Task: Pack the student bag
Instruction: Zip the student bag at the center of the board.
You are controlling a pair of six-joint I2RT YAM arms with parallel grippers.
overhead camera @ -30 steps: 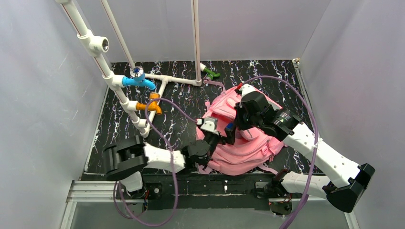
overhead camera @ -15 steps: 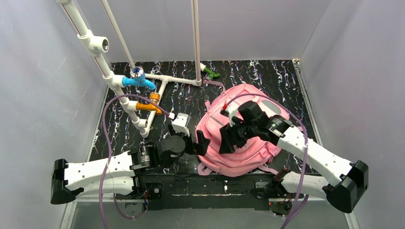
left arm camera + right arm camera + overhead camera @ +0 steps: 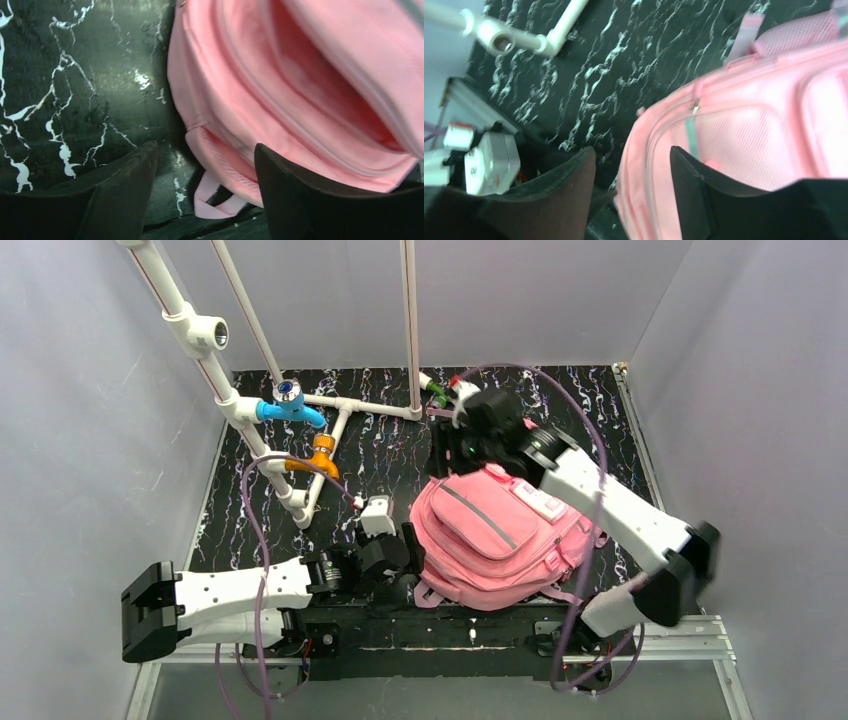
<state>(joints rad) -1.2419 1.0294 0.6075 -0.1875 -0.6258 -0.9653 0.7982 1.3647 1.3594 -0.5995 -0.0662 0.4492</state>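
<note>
Student bag (image 3: 500, 535) lies flat on the black marbled table (image 3: 590, 400), front side up, top end pointing away from the arms; every place below is given from it. Left gripper (image 3: 411, 543) sits low at the bag's near-left corner: jaws spread, with the corner seam and a small pink loop (image 3: 212, 207) in the gap between them. One finger looks to be against the fabric, the other clear of it; nothing pinched. Right gripper (image 3: 443, 452) hangs over the bag's far-left end, jaws likewise spread, looking down past the rim at a zip pull (image 3: 695, 106); it holds nothing. White pipe frame (image 3: 345, 420) stands well off to the bag's left and beyond it, not involved. Progress, as a judgement: nothing loose shows beside the bag waiting to go in, and the bag looks plump, so loading may be largely done. What seems left is closing or tidying, though I cannot confirm it. Contents: none visible. Front pocket (image 3: 480, 515) with its grey zip line looks shut from above. Left wrist view shows a deep pink hollow (image 3: 320, 100) running beside a zip track along the bag's side; cannot tell whether that is an open compartment mouth or only a fold. If open, that zip is the remaining job
</note>
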